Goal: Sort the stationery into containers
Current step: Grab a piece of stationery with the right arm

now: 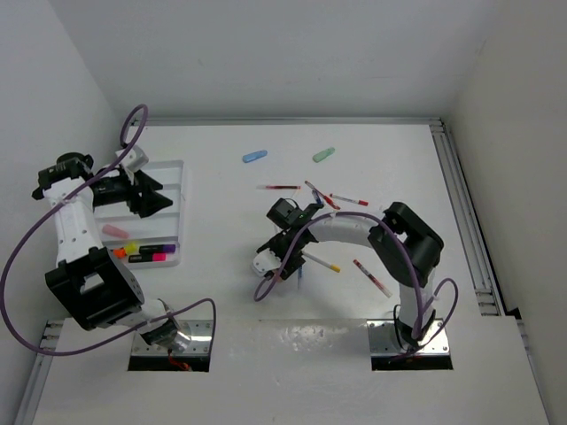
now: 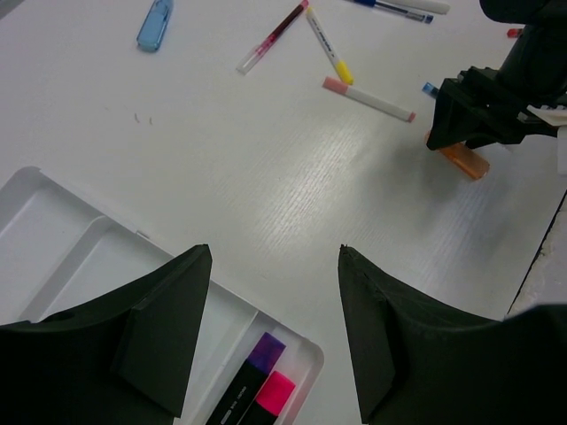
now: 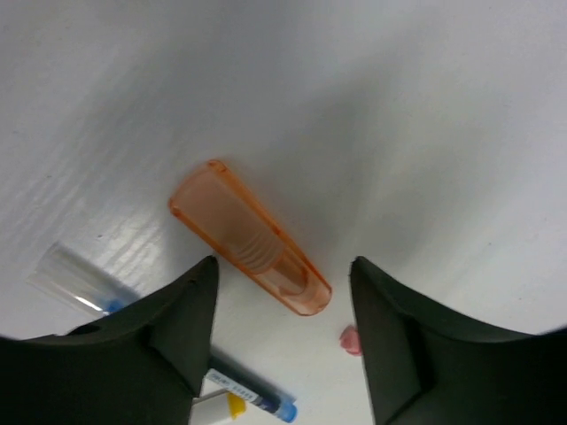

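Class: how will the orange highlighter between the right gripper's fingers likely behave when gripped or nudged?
The orange highlighter looks like rigid translucent plastic, so it should be stiff and probably light. Its rounded, glossy body may slip or roll on the smooth table if nudged. It lies diagonally across the open right gripper, so closing might twist it.

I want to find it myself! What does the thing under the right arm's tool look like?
Find the white table, then the right arm's tool hovering near its middle. Right below, between its open jaws, lies a stubby highlighter. It's see-through orange and fat, while the pens around it are thin.
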Robot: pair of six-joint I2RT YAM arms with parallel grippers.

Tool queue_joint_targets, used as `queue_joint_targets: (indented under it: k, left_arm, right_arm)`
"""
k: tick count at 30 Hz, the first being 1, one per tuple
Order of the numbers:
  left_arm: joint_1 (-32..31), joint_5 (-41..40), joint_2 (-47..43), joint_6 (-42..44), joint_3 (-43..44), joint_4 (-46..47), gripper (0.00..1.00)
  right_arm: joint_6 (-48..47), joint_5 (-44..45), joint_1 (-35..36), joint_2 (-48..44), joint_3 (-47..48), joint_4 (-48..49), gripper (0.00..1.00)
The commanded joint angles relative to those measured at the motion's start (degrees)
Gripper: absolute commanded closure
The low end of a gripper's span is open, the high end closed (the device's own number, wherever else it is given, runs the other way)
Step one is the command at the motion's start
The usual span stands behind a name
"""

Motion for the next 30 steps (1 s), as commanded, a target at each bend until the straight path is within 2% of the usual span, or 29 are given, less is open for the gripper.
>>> queue_joint_targets:
  k: [1, 4, 11, 14, 20, 26, 27, 30]
  left_arm:
    - [-0.2, 2.3, -2.6, 2.0, -0.3, -0.6, 0.35]
    - [-0.2, 2.0, -2.5, 2.3, -0.4, -0.5, 0.35]
    - [-1.0, 1.9, -2.2, 2.0, 0.0, -0.6, 0.35]
    - [-1.4, 1.6, -2.3, 1.7, 0.1, -0.5, 0.35]
    - [-1.8, 1.7, -2.5, 1.8, -0.6, -0.5, 0.34]
    - [-2.2, 3.7, -3.9, 2.9, 0.1, -0.5, 0.36]
    - [-2.1, 4.0, -4.4, 3.6, 0.4, -0.4, 0.36]
    - [-1.5, 5.5, -6.4, 0.1, 0.7, 2.3, 0.38]
  right_arm:
    - [-3.7, 0.2, 0.8, 3.0, 2.7, -1.6, 0.42]
    - [-4.9, 1.0, 1.2, 3.8, 4.1, -4.6, 0.50]
    - [-8.6, 5.3, 2.7, 8.0, 8.5, -15.4, 0.56]
    - [-8.0, 6.7, 3.3, 9.9, 11.9, -21.6, 0.60]
    - [-4.4, 8.2, 4.2, 12.1, 15.1, -24.6, 0.64]
    - [3.6, 6.6, 3.5, 11.1, 16.1, -25.3, 0.84]
    - [7.7, 6.3, 3.2, 10.8, 16.7, -25.2, 0.89]
    - [18.5, 4.3, 1.7, 9.4, 18.8, -25.5, 0.95]
